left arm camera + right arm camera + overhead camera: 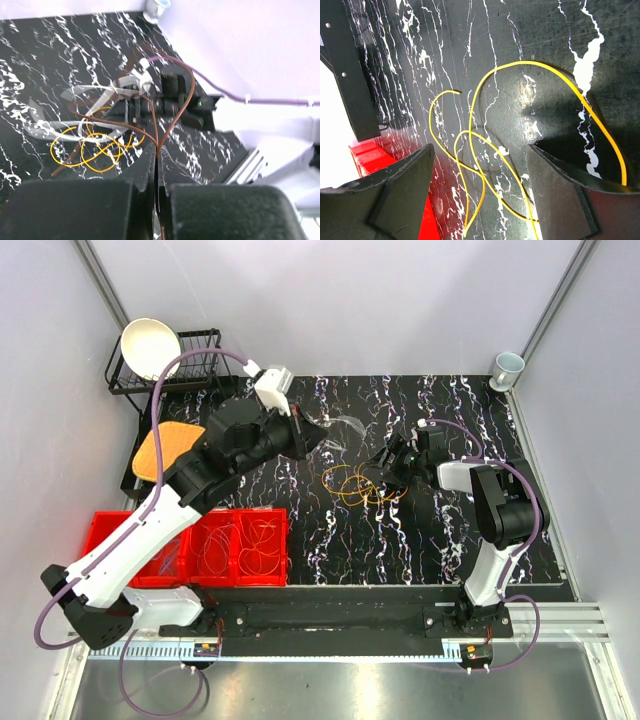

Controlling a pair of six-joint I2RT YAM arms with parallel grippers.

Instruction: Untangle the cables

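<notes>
My left gripper (323,436) (158,154) hangs above the middle of the black mat (330,540), shut on a thin brown-orange cable (189,100). That cable rises from the jaws as a loop and trails down toward the pile. Yellow and orange cables (358,486) (95,146) lie in tangled loops on the mat. Pale whitish cable loops (82,90) hang from my left gripper. My right gripper (377,472) (480,152) sits low over the pile's right side, open. Yellow cable strands (480,172) cross on the mat between its fingers, untouched by them.
Red bins (240,548) (364,156) at the mat's left hold more coiled wires. A black dish rack (200,365) with a white bowl (150,346) stands at the back left, an orange pad (162,448) below it. A pale cup (507,367) stands at the back right corner.
</notes>
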